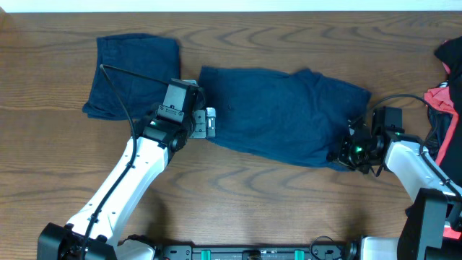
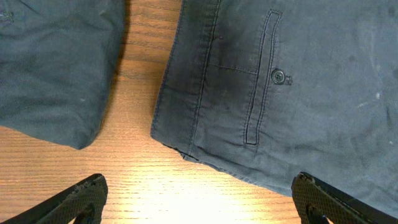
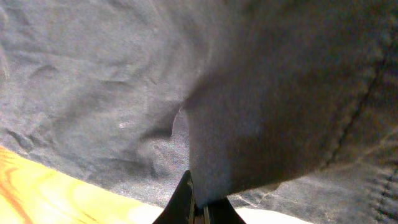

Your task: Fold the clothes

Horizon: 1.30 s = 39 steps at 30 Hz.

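Overhead: navy shorts [image 1: 281, 115] mid-table [image 1: 238, 188], long axis left–right, right end dipping toward the robot. A folded navy piece [image 1: 133, 76] lies apart at far left, and a red-black garment [image 1: 447, 94] at the right edge.

Left wrist only: matte weave, topstitched seams, a welt pocket [image 2: 258, 81] with a button [image 2: 278, 76]. The pocket end points left. Left gripper [image 2: 199, 205] has its jaws spread wide over bare wood and holds nothing.

Right wrist only: right gripper [image 3: 200, 208] is closed, pinching a raised fold of the shorts at their right near corner.
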Each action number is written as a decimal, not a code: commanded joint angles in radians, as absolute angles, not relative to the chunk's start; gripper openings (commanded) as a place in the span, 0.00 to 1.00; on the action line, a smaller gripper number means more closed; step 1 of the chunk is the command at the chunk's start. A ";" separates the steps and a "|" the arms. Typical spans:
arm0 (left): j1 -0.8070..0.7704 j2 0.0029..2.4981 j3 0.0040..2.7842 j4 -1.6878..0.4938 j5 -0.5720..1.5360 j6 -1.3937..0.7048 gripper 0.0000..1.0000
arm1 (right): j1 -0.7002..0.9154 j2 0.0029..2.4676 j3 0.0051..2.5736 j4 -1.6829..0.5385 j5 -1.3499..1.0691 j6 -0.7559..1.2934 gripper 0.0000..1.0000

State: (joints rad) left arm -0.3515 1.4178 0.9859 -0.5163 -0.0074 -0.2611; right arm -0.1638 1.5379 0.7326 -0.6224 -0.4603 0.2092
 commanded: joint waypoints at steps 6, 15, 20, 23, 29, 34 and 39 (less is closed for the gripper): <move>-0.352 1.423 0.978 -0.514 -0.020 -0.251 0.96 | -0.170 1.491 0.849 -0.643 -0.476 0.150 0.06; -0.352 1.423 0.978 -0.510 -0.020 -0.251 0.96 | -0.164 1.493 0.809 -0.677 -0.390 0.145 0.54; -0.352 1.423 0.978 -0.508 -0.020 -0.251 0.96 | -0.170 1.493 0.739 -0.667 -0.290 0.224 0.48; -0.352 1.423 0.978 -0.507 -0.020 -0.251 0.96 | -0.191 1.493 0.726 -0.657 -0.287 0.224 0.48; -0.352 1.423 0.978 -0.507 -0.020 -0.251 0.97 | -0.271 1.493 0.726 -0.673 -0.288 0.223 0.47; -0.352 1.423 0.978 -0.504 -0.020 -0.251 0.97 | -0.288 1.493 0.716 -0.683 -0.312 0.220 0.43; -0.352 1.423 0.977 -0.487 -0.020 -0.251 0.97 | -0.276 1.493 0.692 -0.615 -0.399 0.220 0.42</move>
